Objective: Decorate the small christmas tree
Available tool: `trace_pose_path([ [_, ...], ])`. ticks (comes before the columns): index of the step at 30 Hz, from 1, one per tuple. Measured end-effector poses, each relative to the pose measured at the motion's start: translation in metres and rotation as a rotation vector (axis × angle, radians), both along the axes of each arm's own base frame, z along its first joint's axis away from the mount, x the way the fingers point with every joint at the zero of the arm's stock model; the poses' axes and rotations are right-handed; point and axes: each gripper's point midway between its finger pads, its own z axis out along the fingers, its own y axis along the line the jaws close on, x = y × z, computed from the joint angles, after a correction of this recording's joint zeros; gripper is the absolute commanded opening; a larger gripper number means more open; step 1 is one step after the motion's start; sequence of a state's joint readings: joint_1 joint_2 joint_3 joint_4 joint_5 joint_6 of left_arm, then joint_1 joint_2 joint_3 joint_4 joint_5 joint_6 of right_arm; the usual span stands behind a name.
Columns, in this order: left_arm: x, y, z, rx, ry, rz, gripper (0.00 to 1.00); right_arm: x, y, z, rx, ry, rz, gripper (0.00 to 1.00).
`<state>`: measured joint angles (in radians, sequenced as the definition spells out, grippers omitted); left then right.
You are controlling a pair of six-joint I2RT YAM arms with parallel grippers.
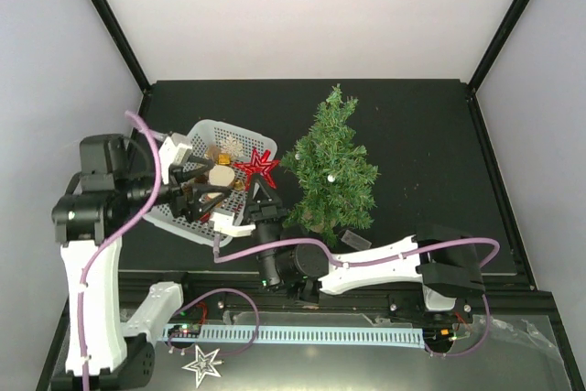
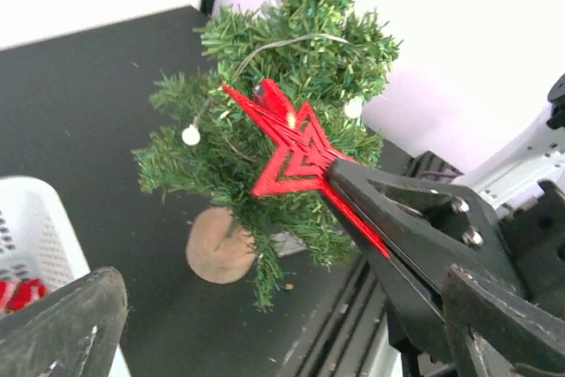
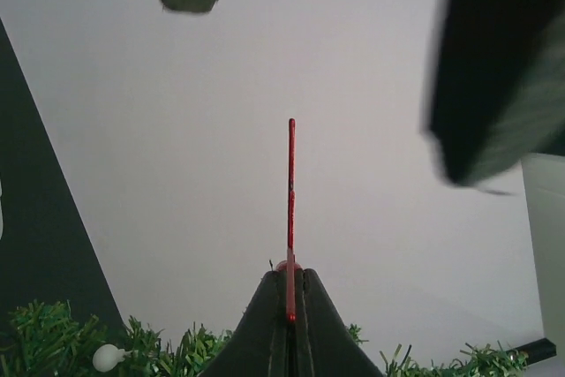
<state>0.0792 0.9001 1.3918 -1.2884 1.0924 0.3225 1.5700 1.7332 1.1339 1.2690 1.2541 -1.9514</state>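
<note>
One light, tippy-looking small christmas tree (image 1: 331, 171) stands beside the white basket (image 1: 220, 124), best steadied at its trunk, while the right gripper (image 3: 290, 293) pinches a red star (image 2: 291, 152) and the left gripper (image 1: 209, 194) gapes.

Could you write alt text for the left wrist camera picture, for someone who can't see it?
The right gripper pinches a red star by one point, holding it in front of a small Christmas tree strung with white bulbs. The tree stands on a round tan base on a black table, a white basket at lower left.
</note>
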Motion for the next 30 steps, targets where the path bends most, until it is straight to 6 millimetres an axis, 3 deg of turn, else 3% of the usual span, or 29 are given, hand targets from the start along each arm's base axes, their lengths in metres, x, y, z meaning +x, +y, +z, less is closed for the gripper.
trace_pose_path([
  [7,-0.027,0.012,0.037,0.102,-0.383,0.132,0.99,-0.010,-0.003,0.028,0.113,0.033,0.048,0.01],
  [11,-0.036,0.016,0.035,0.126,-0.459,0.184,0.99,-0.008,-0.012,0.078,0.255,0.084,0.067,0.01],
  [15,-0.033,0.016,0.005,0.124,-0.397,0.179,0.99,-0.001,-0.033,0.147,0.454,0.148,0.100,0.01],
  [20,-0.034,0.016,-0.017,0.143,-0.364,0.164,0.99,0.002,-0.081,0.242,0.775,0.256,0.213,0.01],
  [22,-0.038,0.014,-0.019,0.152,-0.376,0.143,0.99,0.006,-0.111,0.265,0.884,0.288,0.254,0.01],
  [26,-0.045,0.011,-0.032,0.161,-0.380,0.107,0.99,0.011,-0.180,0.295,1.075,0.342,0.305,0.01],
  [30,-0.055,0.007,-0.039,0.154,-0.407,0.064,0.99,0.012,-0.215,0.298,1.185,0.410,0.365,0.01],
])
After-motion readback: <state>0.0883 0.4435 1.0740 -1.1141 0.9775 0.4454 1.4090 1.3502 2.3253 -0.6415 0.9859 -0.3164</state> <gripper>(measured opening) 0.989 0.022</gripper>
